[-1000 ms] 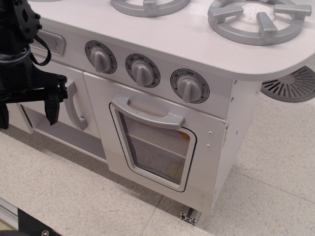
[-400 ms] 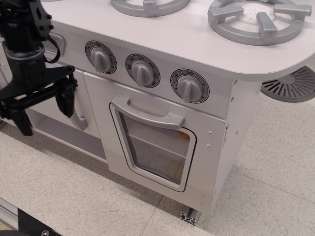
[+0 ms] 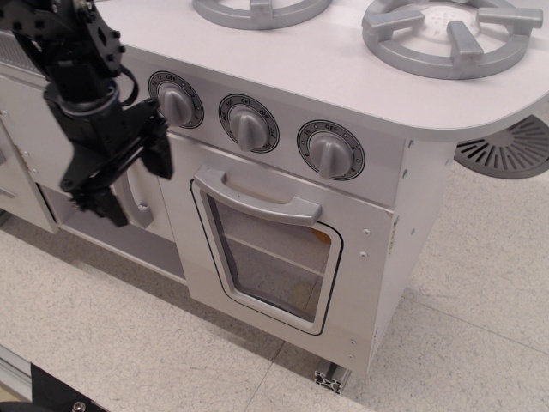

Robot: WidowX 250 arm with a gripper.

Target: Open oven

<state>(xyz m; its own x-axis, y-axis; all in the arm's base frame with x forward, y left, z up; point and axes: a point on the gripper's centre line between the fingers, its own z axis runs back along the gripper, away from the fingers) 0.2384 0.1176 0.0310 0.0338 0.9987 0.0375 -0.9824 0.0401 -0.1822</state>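
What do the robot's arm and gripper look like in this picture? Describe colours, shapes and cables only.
The arm is matte black and blocky, with small bolts showing and a black cable looping beside it. The gripper is also black, ending in two thick, tapering jaws. No markings are legible.

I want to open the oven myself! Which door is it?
Look at the white toy stove, under its three knobs. The oven door is there, with a see-through window and a wide sideways handle; the door to its left has no window.

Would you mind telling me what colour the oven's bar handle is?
Grey, on the white oven door; the handle shows clearly in the observation.image view.
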